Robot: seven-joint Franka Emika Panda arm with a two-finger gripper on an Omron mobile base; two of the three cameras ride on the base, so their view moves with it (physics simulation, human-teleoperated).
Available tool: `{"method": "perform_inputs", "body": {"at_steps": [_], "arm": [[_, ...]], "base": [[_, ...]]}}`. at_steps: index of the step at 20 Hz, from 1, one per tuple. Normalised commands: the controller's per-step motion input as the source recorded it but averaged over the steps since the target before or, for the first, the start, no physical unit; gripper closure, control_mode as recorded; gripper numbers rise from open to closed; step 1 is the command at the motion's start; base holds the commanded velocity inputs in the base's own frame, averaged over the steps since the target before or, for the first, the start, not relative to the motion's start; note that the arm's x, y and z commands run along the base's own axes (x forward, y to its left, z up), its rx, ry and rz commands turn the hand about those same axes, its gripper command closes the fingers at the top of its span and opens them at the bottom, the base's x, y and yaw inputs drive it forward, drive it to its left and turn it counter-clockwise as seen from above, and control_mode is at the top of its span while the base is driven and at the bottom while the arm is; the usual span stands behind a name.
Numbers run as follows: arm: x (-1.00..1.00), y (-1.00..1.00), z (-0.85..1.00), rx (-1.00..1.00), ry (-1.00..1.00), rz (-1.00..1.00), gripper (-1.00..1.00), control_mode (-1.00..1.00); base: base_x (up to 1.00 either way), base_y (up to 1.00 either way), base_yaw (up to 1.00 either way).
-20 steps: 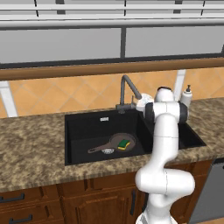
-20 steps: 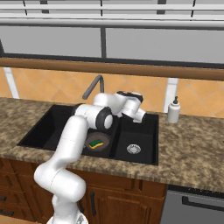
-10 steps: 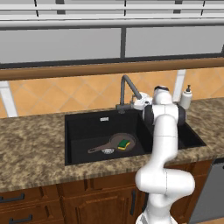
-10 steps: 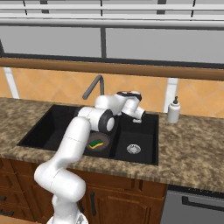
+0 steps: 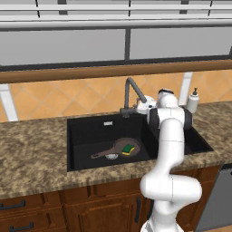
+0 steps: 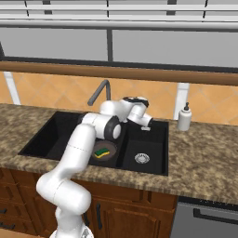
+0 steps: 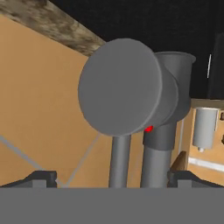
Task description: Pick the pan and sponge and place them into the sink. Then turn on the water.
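Observation:
The dark brown pan (image 5: 118,147) lies in the wide basin of the black sink (image 5: 88,133), its handle pointing left, and the green-and-yellow sponge (image 5: 129,149) rests in it. From the right I see the same pan (image 6: 109,155) and sponge (image 6: 102,151). My gripper (image 5: 144,108) is at the base of the grey gooseneck faucet (image 5: 129,92), over the sink's back rim. In the hand view the faucet's round side cap (image 7: 120,87) and thin lever (image 7: 120,162) stand close ahead, with the open gripper (image 7: 114,180) straddling them without touching. No water runs.
A white soap dispenser (image 5: 193,100) stands on the granite counter right of the faucet, also (image 6: 185,117). The narrow basin's silver drain (image 6: 142,158) lies below my hand. An orange tiled backsplash and a wooden ledge rise close behind the faucet.
My hand has edged a little closer to the faucet's base. Pan and sponge have not moved.

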Motion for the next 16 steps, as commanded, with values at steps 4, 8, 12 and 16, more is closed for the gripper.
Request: {"method": "perform_inputs", "body": {"at_steps": [4,8,12,16], "arm": [[0.21,0.0,-0.16,0.0,0.01,0.0,-1.0,-1.0],[0.29,0.01,-0.19,0.0,0.05,0.0,-1.0,-1.0],[0.31,0.01,-0.19,0.0,0.05,0.0,1.0,-1.0],[0.28,0.0,-0.12,0.01,0.02,0.0,1.0,-1.0]], "base": [[0.0,0.0,0.0],[0.0,0.0,0.0],[0.0,0.0,0.0],[0.0,0.0,0.0]]}}
